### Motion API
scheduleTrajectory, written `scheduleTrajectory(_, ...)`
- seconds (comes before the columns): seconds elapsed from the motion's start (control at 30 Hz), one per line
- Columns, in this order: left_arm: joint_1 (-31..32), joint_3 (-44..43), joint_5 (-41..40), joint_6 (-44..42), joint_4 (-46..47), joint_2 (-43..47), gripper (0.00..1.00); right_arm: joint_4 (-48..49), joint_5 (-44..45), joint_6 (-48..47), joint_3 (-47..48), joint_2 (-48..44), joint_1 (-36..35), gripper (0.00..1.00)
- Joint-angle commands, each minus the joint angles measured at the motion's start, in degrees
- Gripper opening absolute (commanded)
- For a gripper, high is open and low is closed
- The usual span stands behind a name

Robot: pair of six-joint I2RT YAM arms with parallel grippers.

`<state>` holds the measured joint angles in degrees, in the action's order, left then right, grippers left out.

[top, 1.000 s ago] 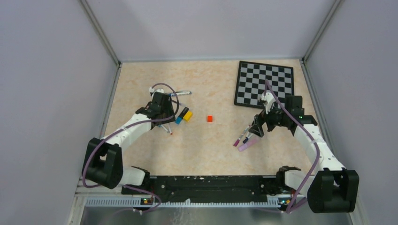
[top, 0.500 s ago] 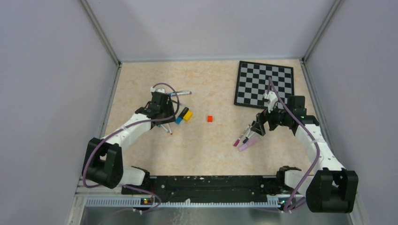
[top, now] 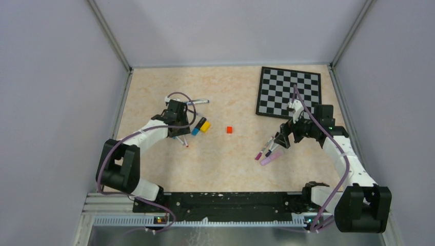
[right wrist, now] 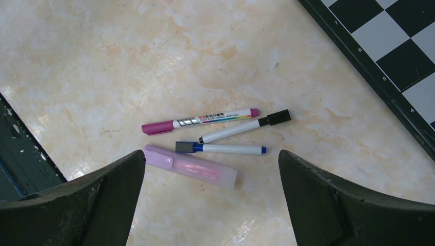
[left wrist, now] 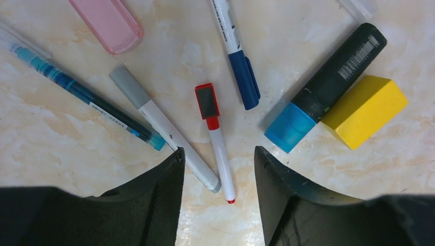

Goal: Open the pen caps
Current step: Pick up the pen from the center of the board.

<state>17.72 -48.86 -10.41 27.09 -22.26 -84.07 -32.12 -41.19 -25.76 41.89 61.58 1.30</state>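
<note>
A beige marbled tabletop (top: pixel 231 164) between grey walls is carrying two clusters of pens. The left gripper (left wrist: pixel 218 150) is hovering low with its black fingers apart, gripping nothing. A thin white marker with a red cap (left wrist: pixel 221 159) and a white marker with a grey cap (left wrist: pixel 159 120) are lying between the fingertips, both capped. A black highlighter with a blue cap (left wrist: pixel 328 87) and a yellow block (left wrist: pixel 365 110) are lying just beside them. Near a checkerboard (top: pixel 290 92), the right gripper (right wrist: pixel 210 154) is spreading wide above a magenta-capped pen (right wrist: pixel 200 122), a black-capped white marker (right wrist: pixel 241 128), a blue-capped white marker (right wrist: pixel 220 148) and a lilac translucent highlighter (right wrist: pixel 190 165), touching none
</note>
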Motion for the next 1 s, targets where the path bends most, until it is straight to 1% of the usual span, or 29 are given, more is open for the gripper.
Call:
scheduleTrajectory(0.0,-1.33,-2.92,-1.23,0.11,2.78,-2.23,0.54,2.27,-0.12,-0.21,1.09,-0.40,0.16,0.99)
scheduleTrajectory(0.3,-2.23,-4.61,-1.04,-0.98,3.86,-6.06,0.52,2.24,0.06,-0.35,1.00,-0.40,0.18,0.99)
scheduleTrajectory(0.5,-2.85,-5.22,-1.45,-1.35,4.74,-8.67,0.48,2.27,0.06,-0.43,1.00,-0.38,0.22,0.99)
scheduleTrajectory(0.83,-3.74,-6.88,-1.45,-1.52,5.30,-11.76,0.42,2.27,0.19,-0.52,0.91,-0.23,0.24,0.99)
scheduleTrajectory(0.97,-3.83,-7.41,-1.53,-1.19,4.49,-12.90,0.37,2.22,0.19,-0.61,0.99,-0.21,0.24,0.99)
